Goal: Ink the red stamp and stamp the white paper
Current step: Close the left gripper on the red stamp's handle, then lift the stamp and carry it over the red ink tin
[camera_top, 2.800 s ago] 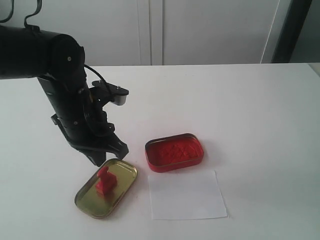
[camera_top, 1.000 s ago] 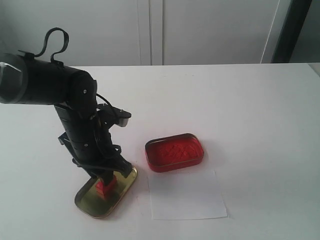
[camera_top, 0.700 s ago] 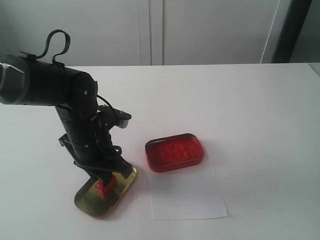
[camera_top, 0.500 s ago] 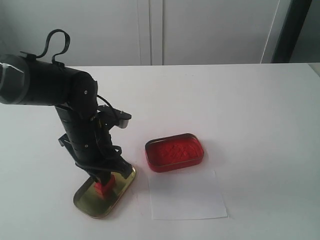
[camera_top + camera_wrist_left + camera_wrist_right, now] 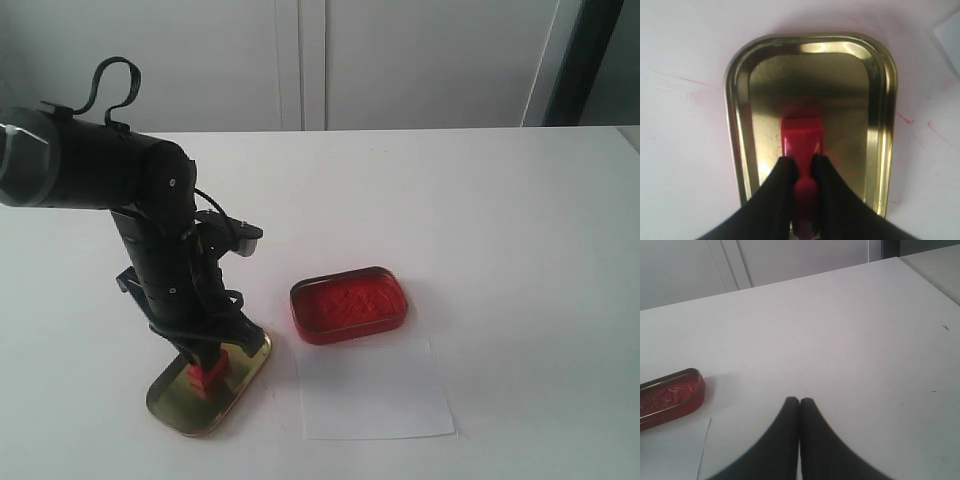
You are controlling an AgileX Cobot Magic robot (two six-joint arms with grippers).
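As the left gripper is clamped on the stamp at its narrow handle, I note the block stands inside the gold lid. I judge it light, rigid, slick plastic; a low handle grip should resist twisting.

You have one red stamp in the lower left of the exterior frame and one gold tin lid there too. Count one red tin of ink near the centre and one white paper at lower centre. One black arm shows at the left of that frame. There are two grippers: the left gripper and the right gripper, each with two fingers. One white table carries it all.
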